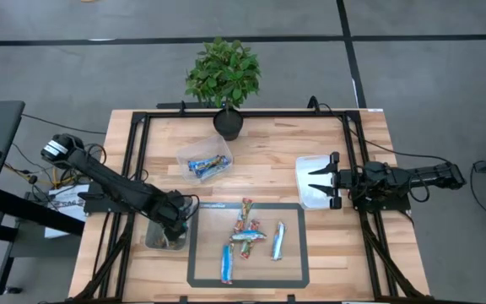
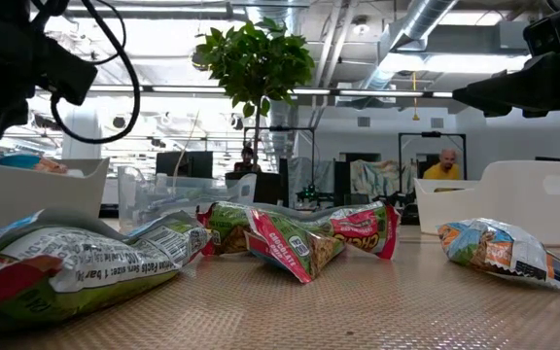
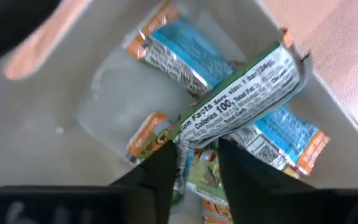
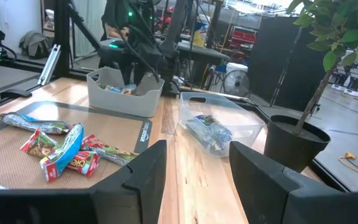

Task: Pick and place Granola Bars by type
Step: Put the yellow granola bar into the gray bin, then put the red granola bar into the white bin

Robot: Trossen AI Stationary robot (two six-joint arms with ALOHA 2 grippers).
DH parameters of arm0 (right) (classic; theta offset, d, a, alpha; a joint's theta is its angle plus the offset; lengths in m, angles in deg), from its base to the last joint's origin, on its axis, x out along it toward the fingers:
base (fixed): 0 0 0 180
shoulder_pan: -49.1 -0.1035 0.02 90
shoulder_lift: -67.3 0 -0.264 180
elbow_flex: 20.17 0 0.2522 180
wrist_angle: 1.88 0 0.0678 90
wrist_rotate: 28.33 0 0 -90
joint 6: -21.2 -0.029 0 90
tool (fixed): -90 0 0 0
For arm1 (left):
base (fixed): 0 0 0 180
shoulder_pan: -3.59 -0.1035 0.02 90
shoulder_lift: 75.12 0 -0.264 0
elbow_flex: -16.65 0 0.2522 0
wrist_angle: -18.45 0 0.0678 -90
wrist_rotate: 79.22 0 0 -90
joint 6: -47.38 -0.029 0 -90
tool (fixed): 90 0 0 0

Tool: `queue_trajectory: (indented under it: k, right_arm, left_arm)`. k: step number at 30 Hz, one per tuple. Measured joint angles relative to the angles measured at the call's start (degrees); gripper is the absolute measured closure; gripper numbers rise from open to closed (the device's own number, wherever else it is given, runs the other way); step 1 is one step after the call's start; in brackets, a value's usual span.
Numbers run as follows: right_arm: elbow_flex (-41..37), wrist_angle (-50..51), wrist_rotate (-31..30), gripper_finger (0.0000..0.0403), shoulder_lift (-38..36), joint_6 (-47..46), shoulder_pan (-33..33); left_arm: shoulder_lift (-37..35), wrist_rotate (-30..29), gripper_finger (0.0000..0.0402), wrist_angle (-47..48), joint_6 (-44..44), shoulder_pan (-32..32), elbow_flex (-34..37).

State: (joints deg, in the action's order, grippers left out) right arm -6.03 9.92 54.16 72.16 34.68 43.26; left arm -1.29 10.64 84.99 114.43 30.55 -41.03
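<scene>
My left gripper (image 1: 176, 228) reaches down into a bin (image 1: 153, 238) at the mat's left edge and is opening around a green-and-white granola bar (image 3: 247, 93). Blue-and-orange bars (image 3: 179, 53) lie on that bin's floor. Several more bars (image 1: 247, 236) lie loose on the dark-edged mat (image 1: 294, 272); they also show in the low view (image 2: 299, 238) and the right wrist view (image 4: 61, 143). My right gripper (image 1: 317, 181) is open and empty, held level above a white bin (image 1: 309, 165) at the table's right. My left gripper has one end of the green-and-white bar (image 3: 194, 140) between its two fingers (image 3: 163, 165), coming from above, pointing down into the bin. The bar reaches away from the fingers, tilted, over the blue bars in the bin; whether its far end rests on them I cannot tell.
A clear bin (image 1: 205, 162) with blue bars stands at the table's middle back, next to a potted plant (image 1: 224, 80). A black frame rail (image 1: 137, 160) runs round the tabletop. People sit in the room behind (image 2: 443, 167).
</scene>
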Motion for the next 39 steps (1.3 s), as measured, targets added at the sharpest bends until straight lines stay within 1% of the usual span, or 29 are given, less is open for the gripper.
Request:
queue_trajectory:
  k: [3,5,7,10,17,26,29,31,34,36,39]
  right_arm:
    - [-0.01,-0.01,0.0,0.0232,-0.02,0.0,-0.01]
    - [-0.02,0.0,0.0,0.0232,-0.01,0.0,0.0]
    - [-0.01,-0.01,0.0,0.0232,-0.02,0.0,0.0]
    - [0.0,-0.01,0.0,0.0232,-0.02,0.0,-0.02]
    - [-0.01,0.0,0.0,0.0232,-0.02,0.0,-0.02]
    - [-0.02,-0.01,0.0,0.0232,0.0,0.0,0.0]
    - [-0.01,-0.01,0.0,0.0232,-0.01,0.0,-0.01]
    - [-0.01,-0.01,0.0,0.0232,-0.01,0.0,0.0]
    - [0.0,0.0,0.0,0.0232,-0.02,0.0,-0.01]
    - [-0.02,0.0,0.0,0.0232,-0.01,0.0,-0.02]
    - [-0.02,0.01,0.0,0.0232,0.0,0.0,-0.02]
  left_arm:
    - [-0.59,-1.67,0.0249,-0.07,-1.32,0.0,0.0]
    - [-0.9,-1.86,0.0228,-0.19,-3.7,-0.02,0.0]
    - [-1.21,-1.94,0.0213,-0.76,-5.58,-0.02,0.0]
    - [-1.79,-2.08,0.0201,-1.28,-7.28,0.0,-0.07]
    - [-3.45,1.6,0.0198,-2.52,-12.53,0.52,-0.22]
    - [-3.78,4.39,0.0198,-8.33,-21.17,0.74,-0.22]
    - [-3.21,4.37,0.0198,-12.54,-22.92,0.74,-0.22]
    - [-1.74,4.35,0.0198,-17.18,-24.59,0.74,-0.31]
    - [1.64,4.09,0.0198,-24.87,-29.48,0.74,-0.31]
    - [5.07,4.13,0.0198,-30.03,-34.01,0.77,-0.95]
    - [10.31,2.14,0.0198,-33.56,-42.88,0.79,-3.87]
